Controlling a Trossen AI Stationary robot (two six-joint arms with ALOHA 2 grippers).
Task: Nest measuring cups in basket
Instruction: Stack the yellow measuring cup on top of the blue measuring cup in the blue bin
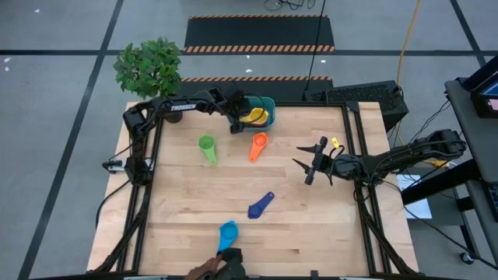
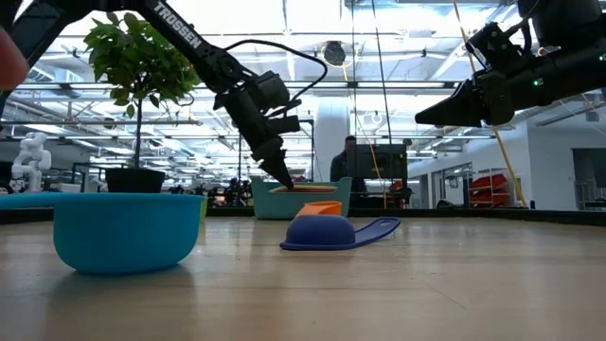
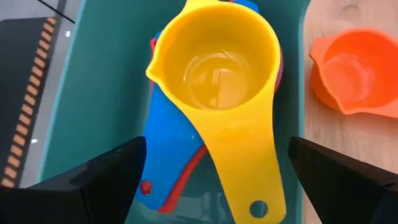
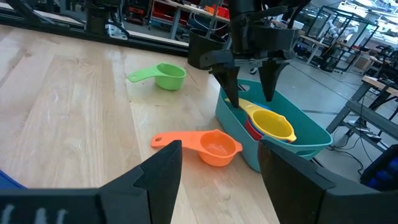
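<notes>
Overhead, left tool point(image 1: 236, 122) spread above basket point(image 1: 269, 102) rim, yellow cup point(image 1: 256, 117) nested, right tool point(image 1: 315, 163) half-spread mid-table

1. Site was a robotics lab in an open industrial hall; high ceiling with strip lights point(image 2: 284, 19) ran overhead.
2. Wooden test table point(image 1: 233, 187) stood on a grey floor marked with hazard-striped mats point(image 1: 261, 35) at 12 o'clock.
3. Cables point(image 1: 405, 47) trailed at 1 o'clock; a white humanoid robot point(image 2: 30, 156) stood far back.
4. A person point(image 2: 350, 161) sat among racks and benches beyond the table.
5. A potted plant point(image 1: 149, 70) sat at 11 o'clock.
</notes>
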